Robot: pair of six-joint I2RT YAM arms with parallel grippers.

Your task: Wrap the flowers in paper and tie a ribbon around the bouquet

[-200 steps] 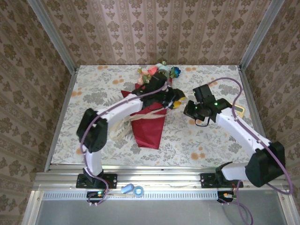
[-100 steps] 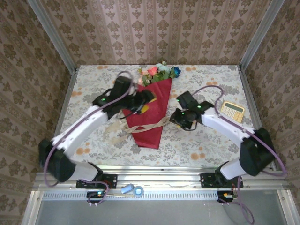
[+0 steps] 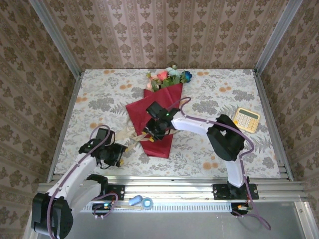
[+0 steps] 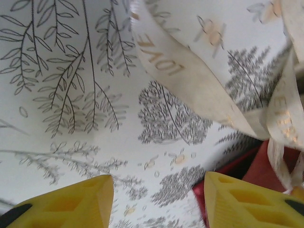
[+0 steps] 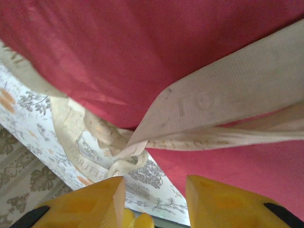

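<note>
Found the right gripper (image 5: 153, 181) spread and empty just above the loose ribbon (image 5: 228, 109) crossing on the bouquet (image 3: 164, 102), flat on the tablecloth (image 3: 214, 94), the left gripper (image 4: 159, 183) spread near the ribbon tail beside it. Judged the crossing likely to slip undone if grabbed unevenly, dragging the bouquet askew.

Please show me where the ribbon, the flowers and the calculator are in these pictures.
ribbon (image 5: 228, 90): right wrist view, on the wide flat stretch of the band.
flowers (image 3: 162, 75): top external view, on the pink-coral bloom.
calculator (image 3: 246, 119): top external view, on the middle of its yellow face.
</note>
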